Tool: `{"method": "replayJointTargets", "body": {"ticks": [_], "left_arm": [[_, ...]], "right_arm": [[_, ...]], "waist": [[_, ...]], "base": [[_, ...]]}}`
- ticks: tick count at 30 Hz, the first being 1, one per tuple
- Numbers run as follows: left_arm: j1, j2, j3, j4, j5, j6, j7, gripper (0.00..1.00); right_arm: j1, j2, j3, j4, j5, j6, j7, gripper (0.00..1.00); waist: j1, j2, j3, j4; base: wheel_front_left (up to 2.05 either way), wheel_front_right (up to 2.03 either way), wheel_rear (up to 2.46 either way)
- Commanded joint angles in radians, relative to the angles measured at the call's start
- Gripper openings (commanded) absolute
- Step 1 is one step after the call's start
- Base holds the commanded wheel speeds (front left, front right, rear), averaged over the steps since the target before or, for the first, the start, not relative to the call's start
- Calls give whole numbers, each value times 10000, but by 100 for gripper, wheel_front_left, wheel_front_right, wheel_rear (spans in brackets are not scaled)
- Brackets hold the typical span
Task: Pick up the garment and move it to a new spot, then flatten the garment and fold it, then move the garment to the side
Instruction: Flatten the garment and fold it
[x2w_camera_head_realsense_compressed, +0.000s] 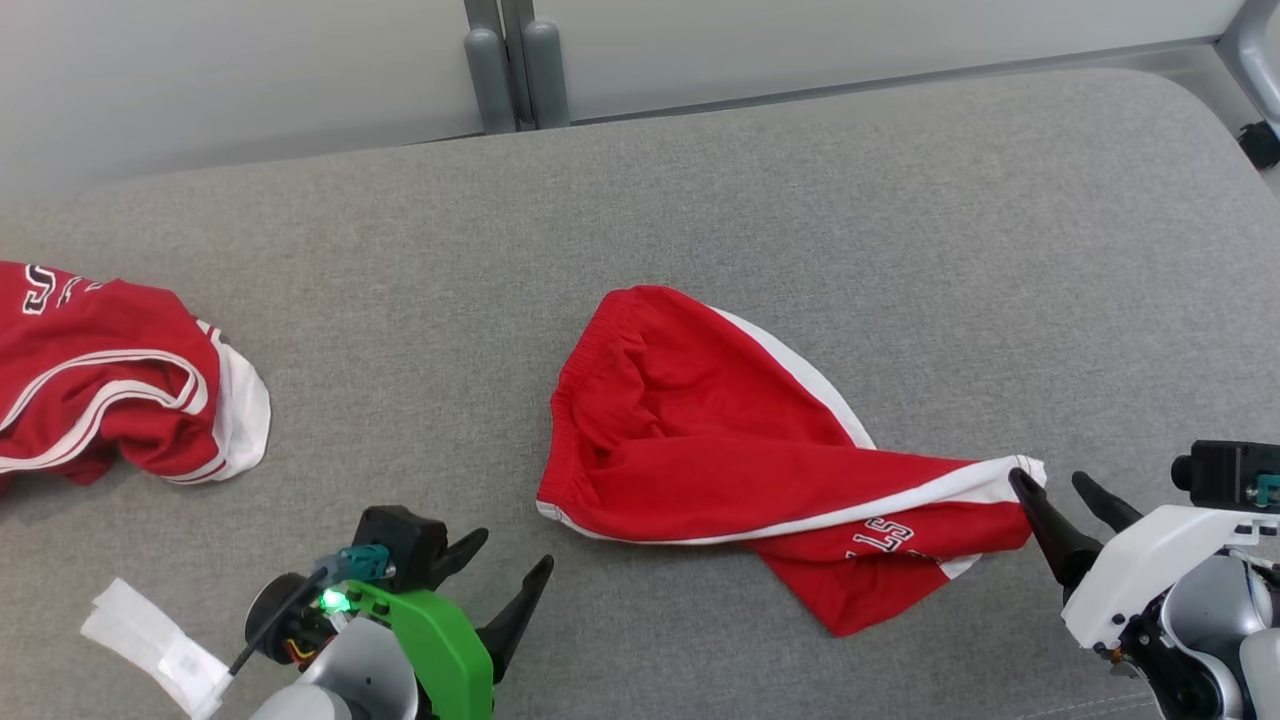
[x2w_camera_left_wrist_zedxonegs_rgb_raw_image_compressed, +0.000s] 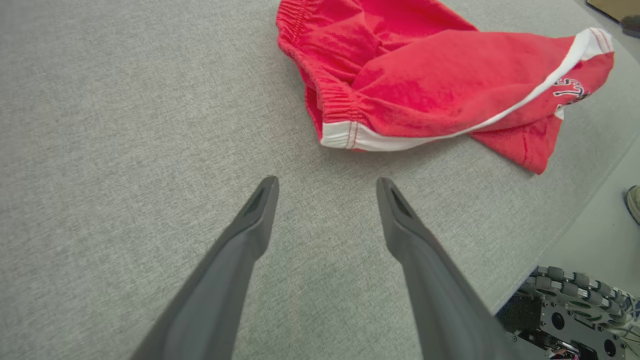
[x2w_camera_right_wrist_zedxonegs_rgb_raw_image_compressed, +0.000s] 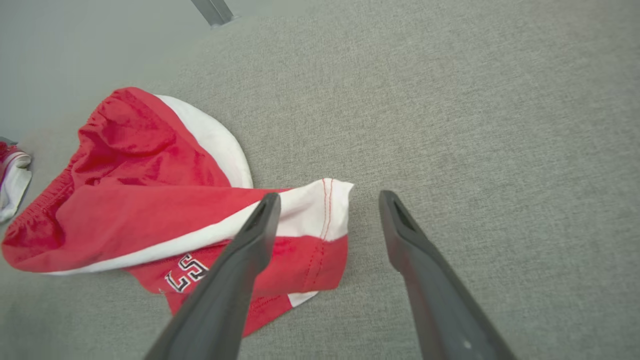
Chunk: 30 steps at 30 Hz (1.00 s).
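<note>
Far to the left of the red shorts (x2w_camera_head_realsense_compressed: 720, 450), a second red garment (x2w_camera_head_realsense_compressed: 110, 390) with white trim lies crumpled on the grey padded table (x2w_camera_head_realsense_compressed: 800, 180), well apart from them. Nearer the robot, also left of the shorts, a white paper slip (x2w_camera_head_realsense_compressed: 150, 645) rests on the table by the green-cased left arm. The left gripper (x2w_camera_head_realsense_compressed: 514, 548) stands just left of the shorts' near-left corner, apart from the cloth; in the left wrist view its 2 dark fingers (x2w_camera_left_wrist_zedxonegs_rgb_raw_image_compressed: 250, 235) are spread wide with bare grey table between them, and it has hold of nothing. The shorts themselves lie at the middle of the table, loosely bunched and half folded over, the gathered waistband (x2w_camera_head_realsense_compressed: 570, 400) on their left, a white side stripe running along the folded leg toward the right, and black-and-white letters (x2w_camera_head_realsense_compressed: 885, 540) showing near the right hem. At the shorts' right end, the right gripper (x2w_camera_head_realsense_compressed: 1048, 476) sits spread wide as well, gripping nothing. In the right wrist view 1 finger (x2w_camera_right_wrist_zedxonegs_rgb_raw_image_compressed: 240, 260) crosses over the white hem corner (x2w_camera_right_wrist_zedxonegs_rgb_raw_image_compressed: 320, 210), though whether it touches the cloth I cannot tell, and the other finger stands over bare table to the right of the shorts.
</note>
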Motion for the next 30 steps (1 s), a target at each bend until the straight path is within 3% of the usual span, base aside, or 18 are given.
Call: {"method": "replayJointTargets", "body": {"ticks": [1, 18, 19, 20, 21, 22, 23, 24, 30], "left_arm": [[-257, -12, -63, 139, 136, -121, 38, 100], [-1993, -220, -1108, 1361, 167, -650, -591, 100], [-2026, -221, -1146, 1390, 123, -656, -627, 100], [-2084, -205, -1204, 1394, 120, -666, -683, 100], [-2136, -198, -1222, 1378, 111, -671, -714, 95], [-2174, -192, -1254, 1360, 98, -677, -788, 72], [-2191, -191, -1295, 1333, 89, -680, -844, 43], [-2211, -179, -1347, 1278, 82, -684, -925, 0], [-2199, -51, -1473, 1172, -11, -681, -1209, 0]], "right_arm": [[-192, -11, 21, 110, 57, 0, 75, 100], [-795, 11, 975, 984, 489, 0, -282, 100], [-804, 7, 1024, 1031, 520, 0, -332, 97], [-832, -6, 1082, 1090, 553, 0, -379, 74], [-866, -11, 1122, 1130, 588, 0, -446, 49], [-906, -14, 1190, 1187, 632, 0, -513, 28], [-929, -11, 1254, 1210, 682, 0, -573, 6], [-952, -12, 1316, 1246, 739, 0, -644, 0], [-1022, -112, 1516, 1356, 987, 0, -1153, 0]], "waist": [[0, -1, 166, 2], [0, -1, 655, -141], [0, -1, 665, -143], [0, -1, 691, -147], [0, -1, 719, -149], [0, -1, 739, -149], [0, -1, 748, -144], [0, -1, 761, -141], [0, -1, 674, -85]], "base": [[0, 0, 0], [0, 0, 0], [0, 0, 0], [0, 0, 0], [0, 0, 0], [0, 0, 0], [0, 0, 0], [0, 0, 0], [0, 0, 0]]}}
